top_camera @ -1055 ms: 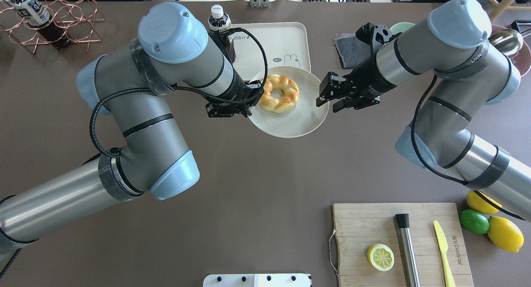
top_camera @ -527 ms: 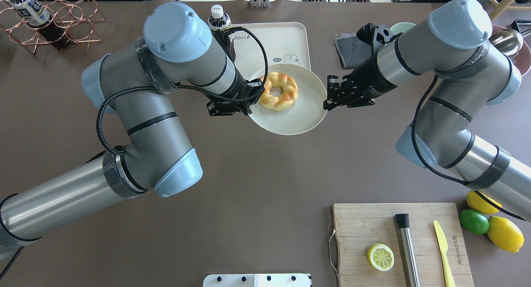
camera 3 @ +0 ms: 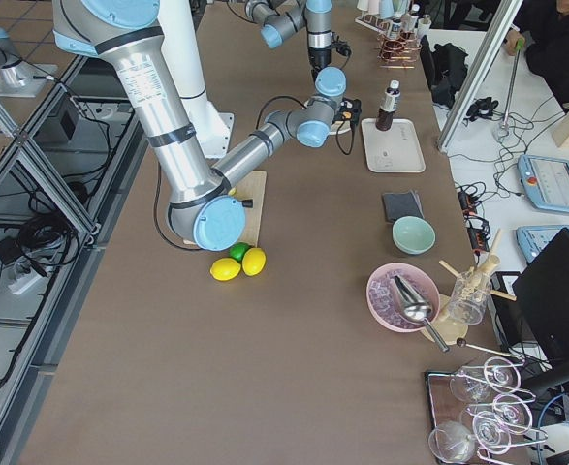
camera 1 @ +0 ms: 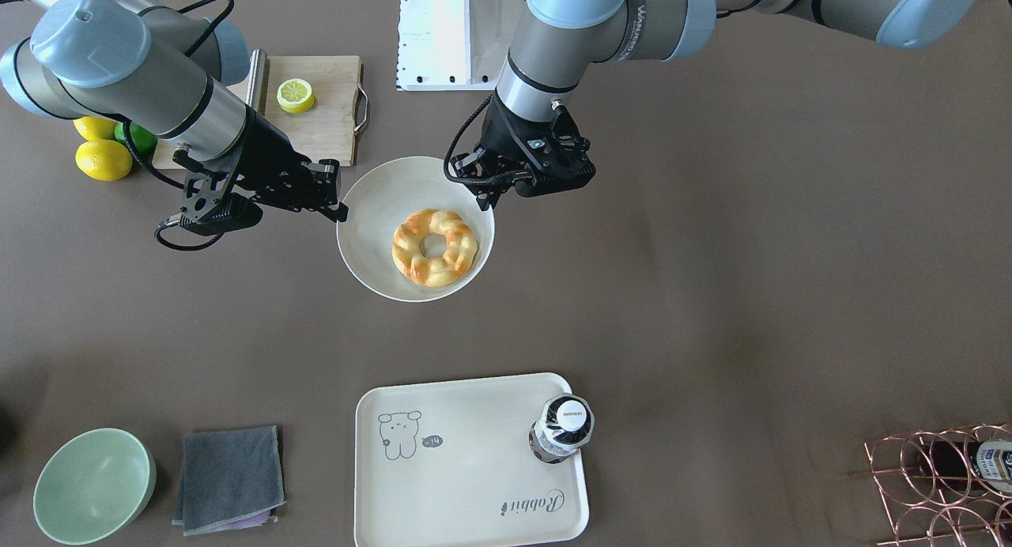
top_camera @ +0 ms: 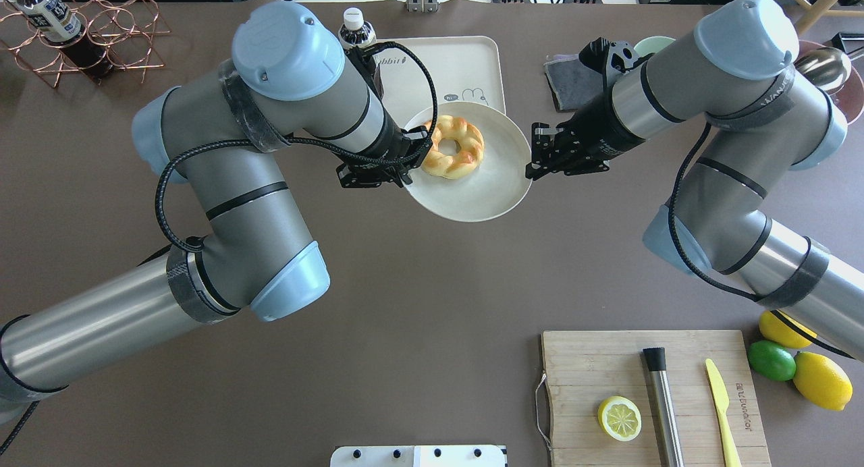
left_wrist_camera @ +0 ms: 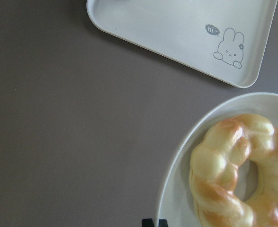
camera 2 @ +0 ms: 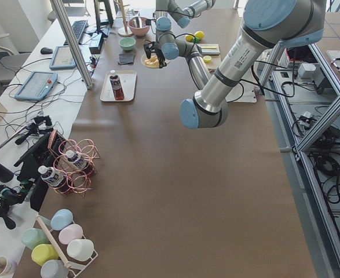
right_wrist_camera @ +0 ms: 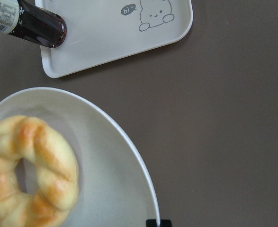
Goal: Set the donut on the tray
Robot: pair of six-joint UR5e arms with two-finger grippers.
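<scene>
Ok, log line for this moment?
left gripper: shut on plate rim | right gripper: shut on opposite rim | donut: on plate | tray: bottle only

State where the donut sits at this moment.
In the front-facing view the donut lies on the white plate at mid-table, between the left gripper and right gripper at its rim, with the tray nearer the camera.
</scene>
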